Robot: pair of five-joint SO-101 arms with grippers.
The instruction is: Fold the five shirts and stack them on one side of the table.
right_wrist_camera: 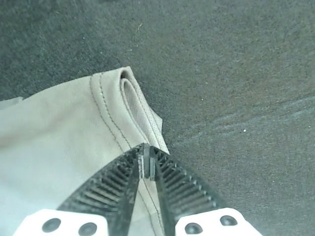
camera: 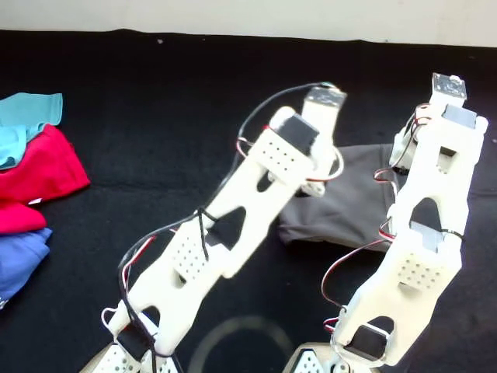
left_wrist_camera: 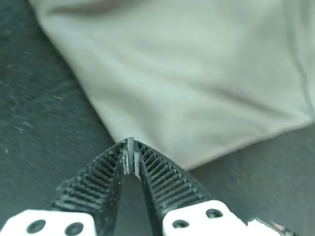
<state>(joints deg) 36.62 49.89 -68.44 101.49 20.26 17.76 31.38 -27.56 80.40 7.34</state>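
The step in hand looks like the folding of the grey shirt [camera: 349,198], which lies flat on the black table [camera: 155,93], right of its middle and between the two arms. It seems already doubled over at least once, since the right wrist view shows a stitched hem [right_wrist_camera: 129,105] turned back on itself in layers. The left hand [left_wrist_camera: 129,153] has its ribbed jaws closed together right at one outer edge of the grey cloth. The right hand [right_wrist_camera: 146,164] is likewise closed, its tips over the hemmed corner. Whether either has cloth nipped between its tips cannot be told, as the fabric lies smooth and unlifted around both. The next move probably calls for a sure pinch on both points, then carrying that edge across evenly so the fold stays square and the layers do not slip. At the table's left edge a teal shirt [camera: 27,116], a red shirt [camera: 43,175] and a blue shirt [camera: 19,256] lie bunched together, touching and not neatly stacked, so most of the task appears to remain.
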